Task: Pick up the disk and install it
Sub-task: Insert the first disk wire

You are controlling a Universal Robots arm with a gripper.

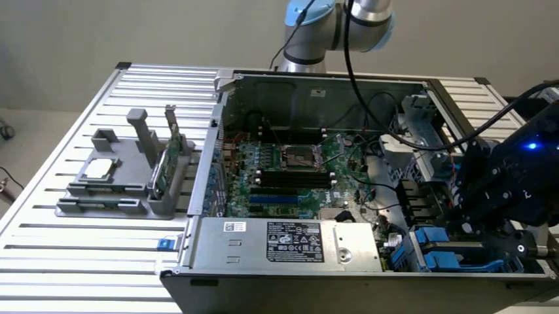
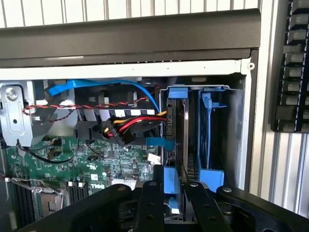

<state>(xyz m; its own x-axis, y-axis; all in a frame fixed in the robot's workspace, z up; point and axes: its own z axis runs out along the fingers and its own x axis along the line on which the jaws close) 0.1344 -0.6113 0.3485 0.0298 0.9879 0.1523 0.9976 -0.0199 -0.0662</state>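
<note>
Blue-framed disk (seemingly gripped), in bay

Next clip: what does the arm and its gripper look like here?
Silver-grey tubular arm with a light blue joint cap and a black cable running down it. The gripper is matte black, with bolted linkage fingers; its black wrist housing carries a lit blue lamp.

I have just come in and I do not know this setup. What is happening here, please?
A robot arm is working inside an open computer case that lies on a slatted table. Its gripper is down at the drive bay in the case's corner, closed on the blue carrier of the disk, which stands on edge in the bay. A grey holder with other parts sits beside the case.
</note>
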